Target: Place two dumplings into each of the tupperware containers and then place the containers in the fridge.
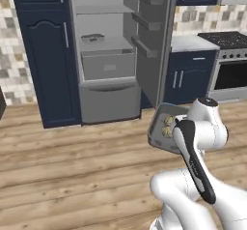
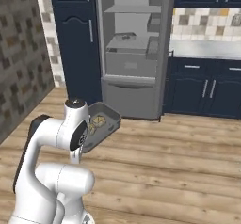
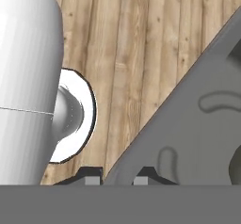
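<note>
Container rim at the finger tips — second tray in transit to the fridge.

In the hand view you have the gripper [image 3: 117, 173] at the bottom edge, its two dark tips narrowly set either side of the grey rim of the held container [image 3: 188, 124], which fills the lower right of that frame over the wood floor [image 3: 132, 44]. The jaws are nearly closed, pinching that rim. In the left base view the tray [image 1: 161, 125] sits centre-right, turned, with two dumplings [image 1: 169, 125] inside; the right base view shows them [image 2: 97, 123] left of centre. The fridge [image 1: 103, 103] stands open at upper centre, and the other container [image 1: 92, 38] already rests on a shelf. Judged step: carrying the second tray in. Your next move calls for keeping it level and reaching a free shelf — a tilt risks spilling.
</note>
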